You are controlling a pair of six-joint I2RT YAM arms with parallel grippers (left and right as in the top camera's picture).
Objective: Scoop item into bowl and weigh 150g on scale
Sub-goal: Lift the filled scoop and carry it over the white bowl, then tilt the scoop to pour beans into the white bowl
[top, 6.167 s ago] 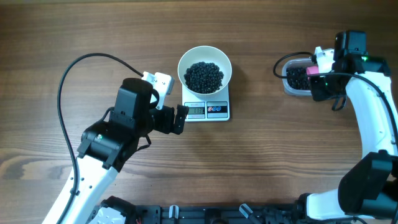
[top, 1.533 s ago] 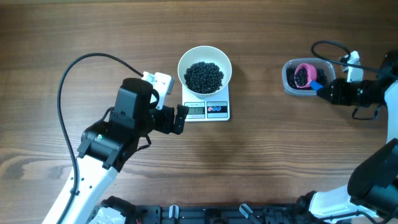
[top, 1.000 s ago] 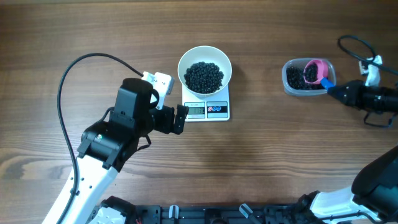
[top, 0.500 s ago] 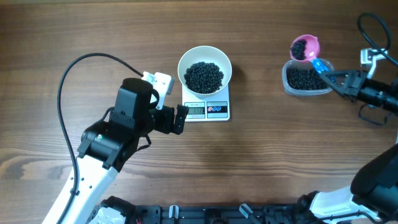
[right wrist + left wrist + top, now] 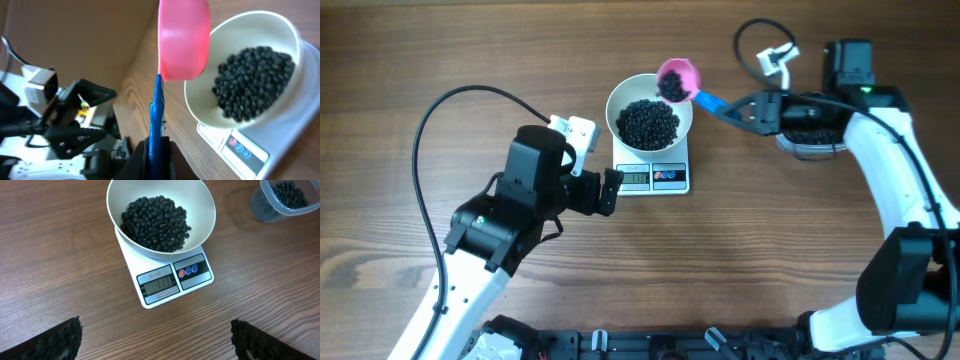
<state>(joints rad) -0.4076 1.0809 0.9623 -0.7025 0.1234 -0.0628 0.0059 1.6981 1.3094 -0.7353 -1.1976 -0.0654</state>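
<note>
The pink scoop [image 5: 676, 77] is pinched by its blue handle in the right gripper [image 5: 734, 111] and held over the rim of the bowl [image 5: 616, 102] at 1 o'clock. The black beans [image 5: 648, 123] are heaped in the bowl, which is seated on the scale [image 5: 656, 179]. The left gripper [image 5: 611, 191] is spread wide at the scale's 9 o'clock.

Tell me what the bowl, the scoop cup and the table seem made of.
The bowl: probably ceramic or hard plastic, smooth plain white. The scoop cup: plastic, evenly pink, slightly glossy. The table: wood or laminate, brown grain visible.
</note>
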